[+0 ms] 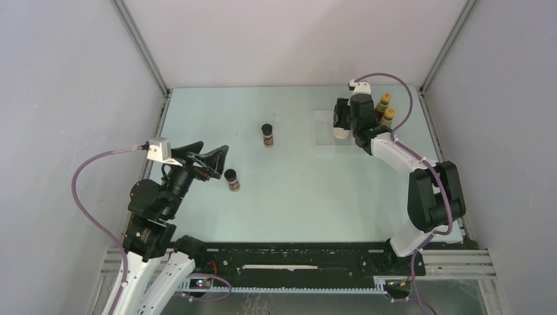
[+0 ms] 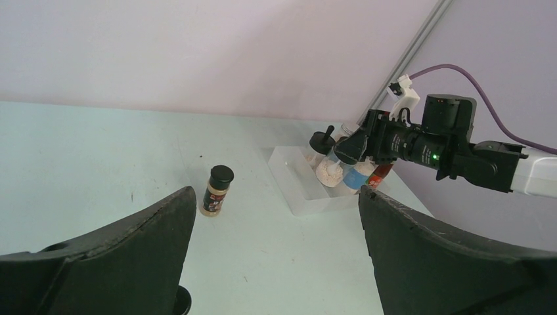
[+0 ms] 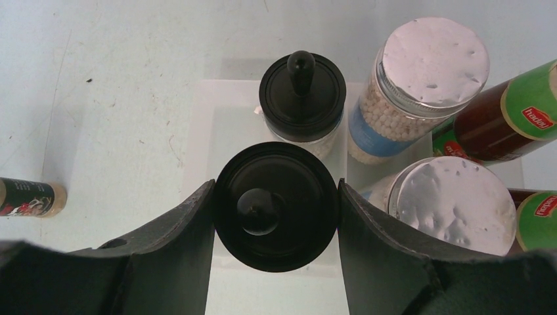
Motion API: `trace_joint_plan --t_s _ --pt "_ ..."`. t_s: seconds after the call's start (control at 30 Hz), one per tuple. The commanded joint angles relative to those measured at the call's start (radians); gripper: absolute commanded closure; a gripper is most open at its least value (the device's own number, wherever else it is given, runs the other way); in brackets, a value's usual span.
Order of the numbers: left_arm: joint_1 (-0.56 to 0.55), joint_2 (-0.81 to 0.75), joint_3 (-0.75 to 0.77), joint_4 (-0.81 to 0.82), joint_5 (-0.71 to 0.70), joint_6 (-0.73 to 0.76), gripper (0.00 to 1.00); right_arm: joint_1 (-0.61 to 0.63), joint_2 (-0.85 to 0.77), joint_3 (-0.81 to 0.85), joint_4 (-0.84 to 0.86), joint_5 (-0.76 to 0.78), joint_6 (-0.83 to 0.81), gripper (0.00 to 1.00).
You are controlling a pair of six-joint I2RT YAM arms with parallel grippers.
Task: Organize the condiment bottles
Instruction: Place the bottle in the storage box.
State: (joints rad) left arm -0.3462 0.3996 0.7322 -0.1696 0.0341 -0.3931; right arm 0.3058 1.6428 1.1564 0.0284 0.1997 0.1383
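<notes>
The right gripper (image 3: 274, 193) is clamped on a black-lidded jar (image 3: 263, 230) in the tray (image 3: 203, 88), where five other bottles (image 3: 435, 59) already stand. Two dark jars (image 1: 267, 134) (image 1: 231, 179) are left of the tray, not yet sorted. The left gripper (image 2: 276, 200) has its jaws wide apart and holds nothing.

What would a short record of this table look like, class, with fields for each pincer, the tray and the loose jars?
left pincer: open, holding nothing
right pincer: shut on a black-lidded jar over the tray
in tray: second black-lidded jar, two grey-lidded jars, two red sauce bottles
loose on table: two small dark jars, upright
</notes>
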Motion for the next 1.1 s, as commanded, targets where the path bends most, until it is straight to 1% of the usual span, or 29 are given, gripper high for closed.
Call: trace_joint_plan --t_s 0.0,0.33,1.07 --pt "0.004 0.012 -0.022 0.042 0.016 -0.003 0.02 -0.013 -0.002 0.005 0.09 0.004 0.013 1.0" --pt "0.004 0.033 -0.033 0.064 0.017 -0.003 0.02 -0.017 0.012 0.006 0.089 0.016 -0.002 1.0" --pt "0.004 0.021 -0.046 0.062 0.015 0.0 0.02 -0.019 0.077 0.005 0.087 0.001 0.015 1.0"
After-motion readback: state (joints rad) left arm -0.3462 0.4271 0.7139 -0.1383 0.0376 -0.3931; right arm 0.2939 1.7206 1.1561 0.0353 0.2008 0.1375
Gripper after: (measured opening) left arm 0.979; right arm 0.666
